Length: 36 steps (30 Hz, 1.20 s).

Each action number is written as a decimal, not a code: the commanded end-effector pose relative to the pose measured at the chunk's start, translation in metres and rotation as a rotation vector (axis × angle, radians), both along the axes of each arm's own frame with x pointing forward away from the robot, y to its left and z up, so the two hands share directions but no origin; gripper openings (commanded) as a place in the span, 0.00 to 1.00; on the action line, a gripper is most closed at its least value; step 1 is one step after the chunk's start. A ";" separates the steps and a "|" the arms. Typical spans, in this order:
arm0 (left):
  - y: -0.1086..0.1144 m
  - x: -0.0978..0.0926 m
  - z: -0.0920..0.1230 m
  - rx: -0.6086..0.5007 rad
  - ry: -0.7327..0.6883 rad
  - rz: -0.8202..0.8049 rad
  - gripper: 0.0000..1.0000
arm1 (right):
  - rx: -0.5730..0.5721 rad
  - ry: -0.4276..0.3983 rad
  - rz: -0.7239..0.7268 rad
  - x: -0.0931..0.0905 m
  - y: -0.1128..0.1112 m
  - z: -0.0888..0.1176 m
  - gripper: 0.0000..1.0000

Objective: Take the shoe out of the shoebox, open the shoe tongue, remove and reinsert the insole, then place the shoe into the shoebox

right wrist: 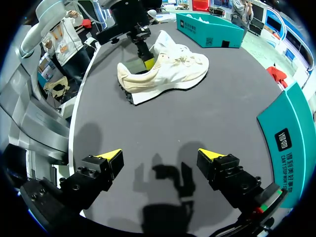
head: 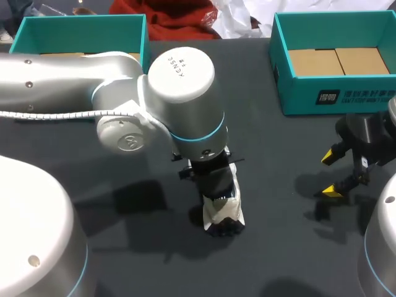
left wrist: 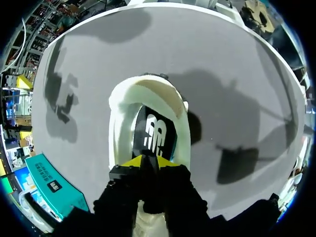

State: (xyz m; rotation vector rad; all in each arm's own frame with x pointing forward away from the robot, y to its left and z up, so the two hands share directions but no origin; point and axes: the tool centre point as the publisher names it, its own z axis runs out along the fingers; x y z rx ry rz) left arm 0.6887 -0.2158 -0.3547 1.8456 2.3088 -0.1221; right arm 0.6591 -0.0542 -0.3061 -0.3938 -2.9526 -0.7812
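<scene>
Centre table, a little toward six o'clock in the head view: one white shoe (head: 224, 213), out of its box and sitting sole-down on the dark table (head: 278, 247). Shoeboxes: two, teal, lying open at eleven o'clock (head: 74, 34) and two o'clock (head: 322, 99), both well apart from the shoe. Progress, as judged: unboxing done and the insole step being worked. Whether the black insole (left wrist: 155, 133) is coming out or going back in cannot be told. Reboxing is remaining. Left arm: reaching in from nine o'clock with the wrist pointing straight down. The left gripper (left wrist: 148, 160) is dipping into the heel opening, its yellow tips pressing together and seemingly pinching the insole's end. Right gripper (right wrist: 160, 154): hanging at three o'clock, low over bare table, fingers standing wide apart and holding nothing.
</scene>
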 end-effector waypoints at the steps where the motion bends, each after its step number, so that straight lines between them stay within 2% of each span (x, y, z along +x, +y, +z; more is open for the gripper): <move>1: -0.010 0.005 -0.002 0.042 0.005 -0.007 0.47 | -0.003 -0.003 -0.002 -0.002 0.000 0.000 1.00; 2: -0.010 0.005 -0.002 0.054 0.006 -0.011 0.50 | -0.003 -0.003 -0.002 -0.002 0.000 0.000 1.00; 4: -0.010 0.005 -0.002 0.063 0.002 -0.011 0.71 | -0.003 -0.003 -0.002 -0.002 0.000 0.000 1.00; 6: -0.010 0.006 -0.001 0.078 0.003 -0.014 0.85 | -0.003 -0.003 -0.002 -0.002 0.000 0.000 1.00; 11: -0.008 0.010 -0.005 0.100 0.006 -0.015 1.00 | -0.003 -0.003 -0.002 -0.002 0.000 0.000 1.00; 15: -0.004 0.013 -0.007 0.114 0.014 -0.017 1.00 | -0.003 -0.003 -0.002 -0.002 0.000 0.000 1.00; 21: 0.001 0.017 0.001 0.103 0.043 -0.029 1.00 | -0.003 -0.003 -0.002 -0.002 0.000 0.000 1.00; 36: 0.002 0.044 0.015 0.080 0.101 -0.004 1.00 | -0.003 -0.003 -0.002 -0.002 0.000 0.000 1.00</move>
